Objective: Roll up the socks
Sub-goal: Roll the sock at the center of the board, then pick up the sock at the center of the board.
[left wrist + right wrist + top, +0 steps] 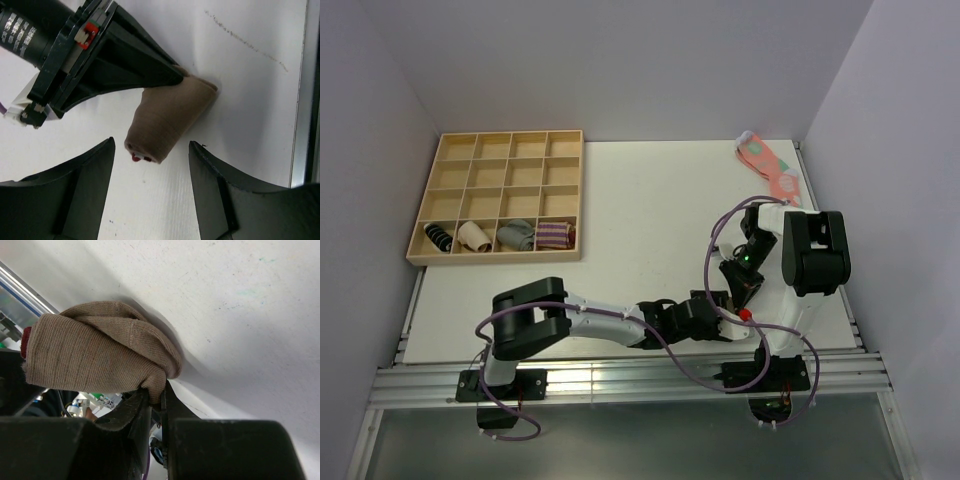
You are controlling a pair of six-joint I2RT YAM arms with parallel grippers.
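Left hand (152,145) spread wide at rolled sock (170,115), right hand (156,392) pinching its end, table edge (299,125) near.

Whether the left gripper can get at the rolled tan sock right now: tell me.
Probably yes. The left gripper is open, the cuff end of the sock between its fingertips, unobstructed; the right gripper pinches only the other end.

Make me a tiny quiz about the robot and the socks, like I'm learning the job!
1. True or false: the right hand is pinching the tan sock.
2. How many sock bundles sit in the wooden tray?
3. The left hand is: A) open, with a finger on each side of the sock, B) shut on the sock, C) over the tray.
Key: 1 true; 2 four; 3 A.
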